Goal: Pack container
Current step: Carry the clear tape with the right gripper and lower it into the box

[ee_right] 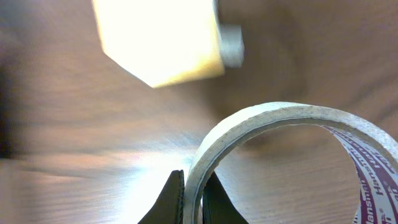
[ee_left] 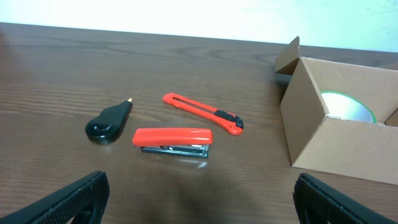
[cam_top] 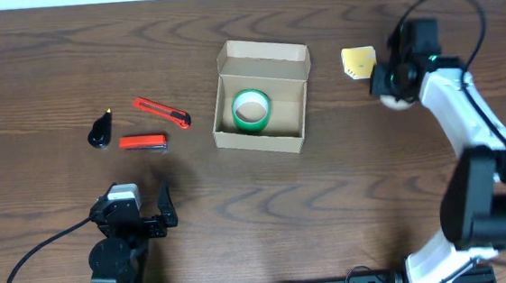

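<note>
Closest to the lens, right wrist view: white tape roll [ee_right: 261, 115], its rim pinched edge-on between the two fingers of my right gripper [ee_right: 193, 200], jaws narrowed onto the roll's wall. Behind it, blurred, a pale yellow object [ee_right: 163, 38] on the table [ee_right: 74, 124].

Overhead view: this arm sits at the right of the table, well apart from the container [cam_top: 260, 139], with the pale yellow object between the two. The container stands at the centre, flap lid [cam_top: 262, 55] open and folded toward the far edge. A green tape roll [cam_top: 252, 111] lies flat inside, toward the left, with bare floor beside it on the right.

Left wrist view: my left gripper [ee_left: 199, 200], fingers spread wide and holding nothing, hovers well above the table near the front edge. It faces a red stapler [ee_left: 173, 140], a red utility knife [ee_left: 202, 112] and a black teardrop-shaped object [ee_left: 107, 123], all on the table left of the container.

Progress, as I judge it: one item packed; a second in hand but not yet carried over; four loose items outside, though I cannot tell which of them belong in the box; lid unclosed. I read the task as under half done.
</note>
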Robot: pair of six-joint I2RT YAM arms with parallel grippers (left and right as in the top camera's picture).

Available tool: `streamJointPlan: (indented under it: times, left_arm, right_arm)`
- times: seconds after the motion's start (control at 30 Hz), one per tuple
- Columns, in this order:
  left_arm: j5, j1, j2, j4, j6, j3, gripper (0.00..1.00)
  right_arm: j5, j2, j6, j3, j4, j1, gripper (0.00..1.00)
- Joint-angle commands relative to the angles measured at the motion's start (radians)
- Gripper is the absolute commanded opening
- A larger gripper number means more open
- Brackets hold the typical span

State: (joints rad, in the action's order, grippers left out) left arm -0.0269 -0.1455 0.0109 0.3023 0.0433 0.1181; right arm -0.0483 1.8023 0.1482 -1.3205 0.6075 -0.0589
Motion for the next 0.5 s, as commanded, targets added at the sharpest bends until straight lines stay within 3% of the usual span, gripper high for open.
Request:
streamJointPlan:
  times: [0.0,0.23,0.47]
  left_arm:
    - [-0.006,0.005,-0.006,0.003,-0.021,-0.026,0.95]
    - [-0.006,0.005,-0.006,0.003,-0.021,-0.026,0.95]
    - [-0.006,0.005,-0.006,0.003,-0.021,-0.026,0.95]
  right_arm:
    - [-0.062,-0.158,0.032,-0.106,0.035,0.075,0.01]
    - [-0.03,-0.26,0.144,-0.14,0.039,0.349,0.01]
    - [0.096,-0.139,0.307,-0.14,0.005,0.635,0.01]
